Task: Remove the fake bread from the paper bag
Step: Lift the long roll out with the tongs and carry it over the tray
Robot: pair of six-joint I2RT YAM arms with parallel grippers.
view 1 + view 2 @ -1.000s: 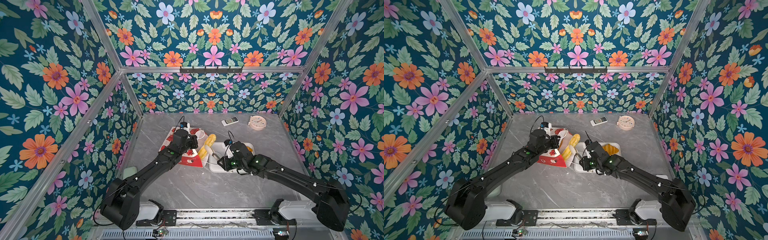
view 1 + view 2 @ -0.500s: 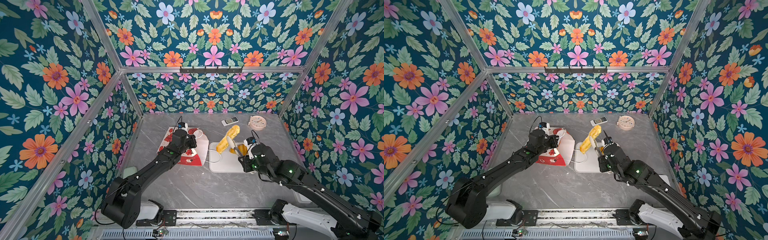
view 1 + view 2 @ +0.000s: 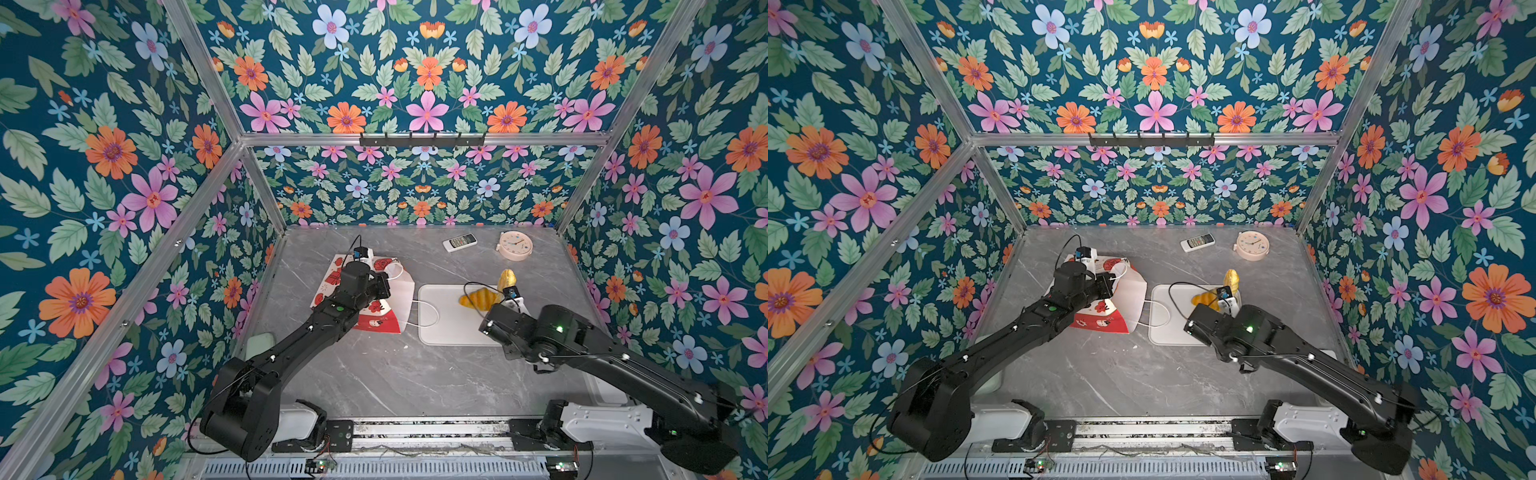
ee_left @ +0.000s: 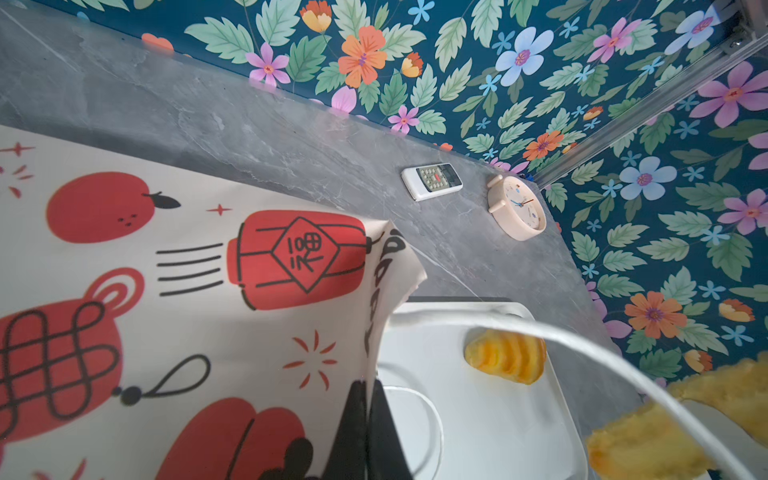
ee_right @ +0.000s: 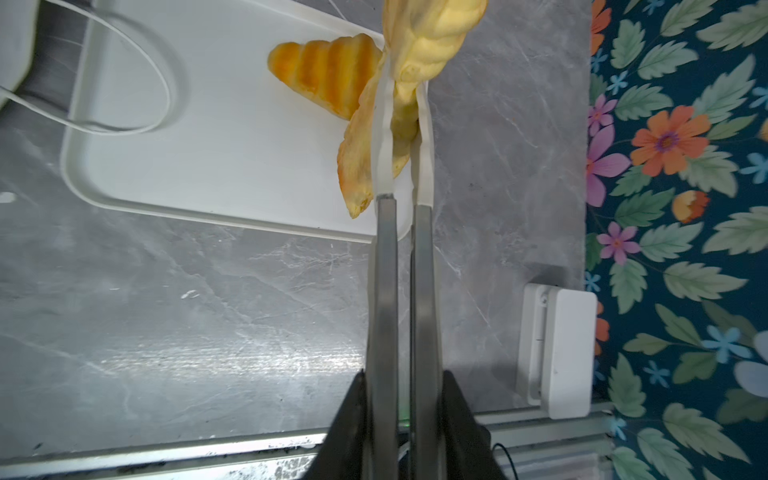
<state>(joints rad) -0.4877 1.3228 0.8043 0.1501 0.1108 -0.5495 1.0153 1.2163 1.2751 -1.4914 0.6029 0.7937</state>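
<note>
From the right wrist: gripping the twisted stick [image 5: 428, 37] with the tongs held in the right gripper [image 5: 404, 89], their tips squeezed almost together on its middle, both ends poking out. Hanging over a corner of the tray [image 5: 216, 166], partly above bare table [image 5: 208, 311], right next to the croissant [image 5: 328, 75] that lies on the tray; cannot tell whether the two touch. To set down well: shift inward over open tray floor, lower until the stick rests, and only then part the tongs' tips. Aim beside the croissant, not on it. Steer clear of the cord handle [image 5: 166, 83] looped over the tray's other end.

From the left wrist: pinching the white upper edge of the paper bag [image 4: 187, 270] in the left gripper [image 4: 368, 388], fingers fully closed on the paper, lifting the mouth toward the tray. No view inside from here, so cannot tell what bread remains. Best to hold that pinch level during the drop, avoiding any tug on the handle lying across the tray. Nothing to mind from the remote [image 4: 432, 180] and clock [image 4: 517, 212], well apart near the back wall.

In both top views: shows the bag [image 3: 401, 303] on its side, left of the tray, mouth facing it. Places the stick [image 3: 1230, 277] above the tray's far right corner. Judging by that, calls for a short move back toward the tray's middle before release.
</note>
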